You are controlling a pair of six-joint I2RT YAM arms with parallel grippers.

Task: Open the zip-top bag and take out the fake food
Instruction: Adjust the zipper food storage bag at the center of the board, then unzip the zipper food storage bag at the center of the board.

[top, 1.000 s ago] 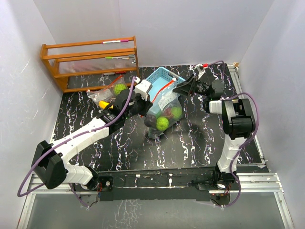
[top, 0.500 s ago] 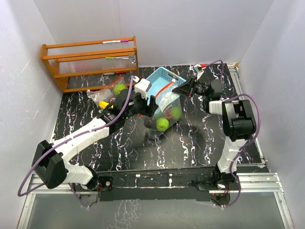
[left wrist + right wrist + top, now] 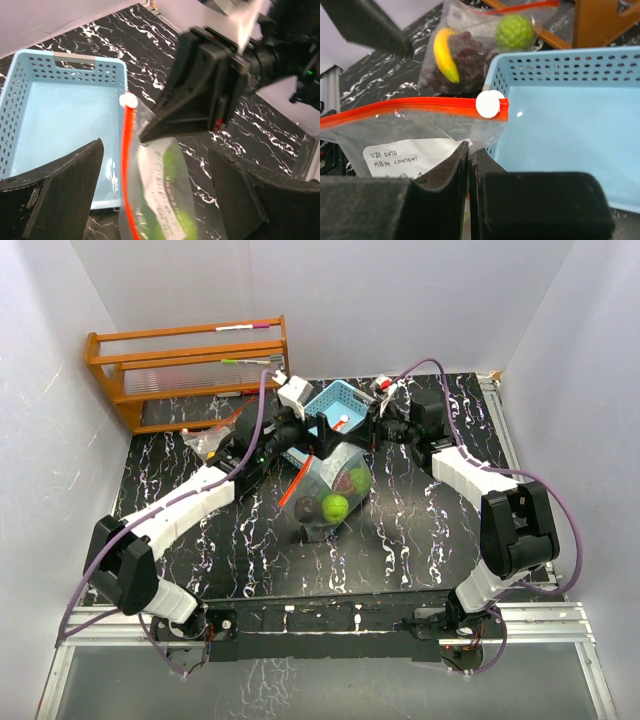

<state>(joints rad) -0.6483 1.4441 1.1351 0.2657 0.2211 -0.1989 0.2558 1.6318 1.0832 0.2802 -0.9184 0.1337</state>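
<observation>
Clear zip-top bag [image 3: 325, 468] stands tilted at mid-table, its red seal strip [image 3: 299, 483] hanging down its left side. Visible inside are a lime-green ball [image 3: 335, 507] and a dark round piece [image 3: 305, 507]. The left gripper [image 3: 318, 438] and right gripper [image 3: 355, 430] meet at the bag's top, just in front of the blue basket [image 3: 352, 398]. A wooden rack [image 3: 190, 365] stands at rear left.

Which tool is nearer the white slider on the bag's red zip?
Right. The right tool is shut on the zip-top bag just under the white slider. The left tool is open, straddling the bag farther back from the slider.
</observation>
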